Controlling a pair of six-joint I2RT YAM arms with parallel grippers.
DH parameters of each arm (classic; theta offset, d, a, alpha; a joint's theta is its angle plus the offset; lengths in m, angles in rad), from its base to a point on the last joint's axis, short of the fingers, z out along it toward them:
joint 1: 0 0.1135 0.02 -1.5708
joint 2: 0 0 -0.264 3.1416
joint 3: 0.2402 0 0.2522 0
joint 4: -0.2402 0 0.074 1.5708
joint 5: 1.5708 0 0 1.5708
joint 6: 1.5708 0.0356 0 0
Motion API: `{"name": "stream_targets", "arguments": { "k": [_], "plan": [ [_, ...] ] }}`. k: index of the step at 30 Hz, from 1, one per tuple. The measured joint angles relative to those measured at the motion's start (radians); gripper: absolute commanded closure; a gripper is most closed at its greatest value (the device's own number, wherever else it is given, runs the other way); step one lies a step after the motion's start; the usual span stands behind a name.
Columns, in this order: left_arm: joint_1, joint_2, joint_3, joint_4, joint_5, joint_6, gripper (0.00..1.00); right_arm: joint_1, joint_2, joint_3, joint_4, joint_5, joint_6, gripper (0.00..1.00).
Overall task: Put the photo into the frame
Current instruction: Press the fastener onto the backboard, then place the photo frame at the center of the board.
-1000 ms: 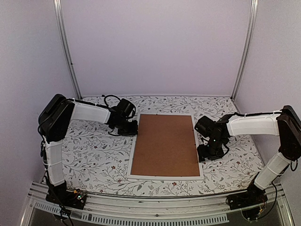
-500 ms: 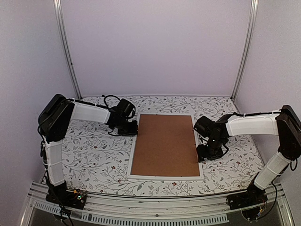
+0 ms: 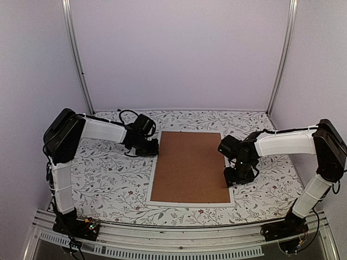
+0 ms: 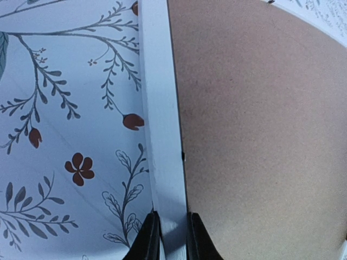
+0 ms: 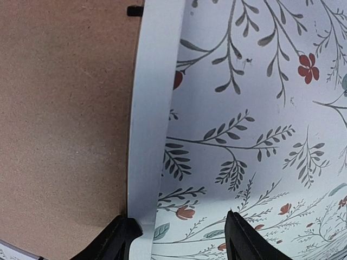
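1. Left wrist view: the left gripper point(image 4: 169, 238) is nearly closed, pinching the narrow white border of the frame point(image 4: 162, 108) on its left side, near the far corner. The hold is thin, so a lift or tug could let the border slip out.
2. The right gripper point(image 5: 181, 238) stands wide open and holds nothing. One finger is at the frame's right border and the other is over the floral tablecloth point(image 5: 260, 135) just beside the frame. Closing there could snag the cloth, or shove the frame sideways against the left pinch.
3. The brown backing board point(image 3: 190, 165) covers the frame's whole opening. The photo shows in no view, so I cannot tell whether it lies beneath. Pressing the board down could crease a misaligned print.
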Motion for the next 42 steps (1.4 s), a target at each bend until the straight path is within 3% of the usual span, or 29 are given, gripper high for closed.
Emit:
{"name": "stream_targets", "arguments": {
  "k": [18, 28, 42],
  "plan": [
    [0.0, -0.003, -0.005, 0.006, -0.004, 0.0, 1.0, 0.03, 0.032, 0.062, -0.064, 0.062, 0.029, 0.35],
    [0.0, -0.003, -0.005, 0.005, -0.005, 0.0, 1.0, -0.127, -0.132, 0.094, 0.07, -0.026, -0.04, 0.35],
    [0.0, -0.006, -0.005, -0.003, -0.003, 0.0, 1.0, -0.265, 0.018, 0.091, 0.26, -0.168, -0.145, 0.4]
  ]
}}
